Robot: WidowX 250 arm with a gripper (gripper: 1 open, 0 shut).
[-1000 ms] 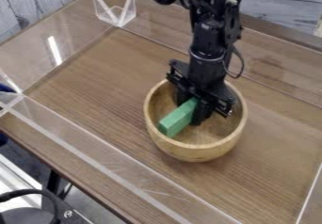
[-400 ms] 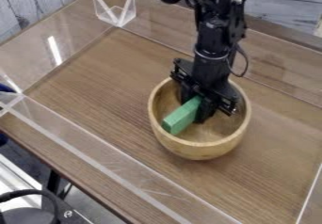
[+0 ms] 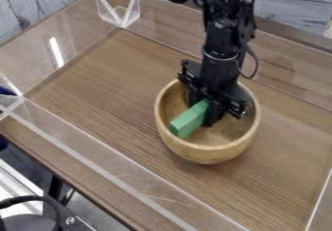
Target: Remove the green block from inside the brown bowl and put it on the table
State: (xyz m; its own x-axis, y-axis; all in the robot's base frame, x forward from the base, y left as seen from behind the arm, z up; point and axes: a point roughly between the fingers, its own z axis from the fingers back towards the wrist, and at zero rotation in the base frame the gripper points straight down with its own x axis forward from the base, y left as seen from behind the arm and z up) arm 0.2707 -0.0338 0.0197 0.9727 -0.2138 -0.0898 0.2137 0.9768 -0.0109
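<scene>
Black gripper: its fingers are around the upper end of the block, partly open, with the block between them.
Green block: bright and smooth, lying tilted inside the bowl, its lower end toward near left.
Brown bowl: light wood, thick rim, the gripper reaching in from the far side.
Table: bare wood at left of the bowl.

Brown bowl and green block — both shifted slightly rightward.
</scene>
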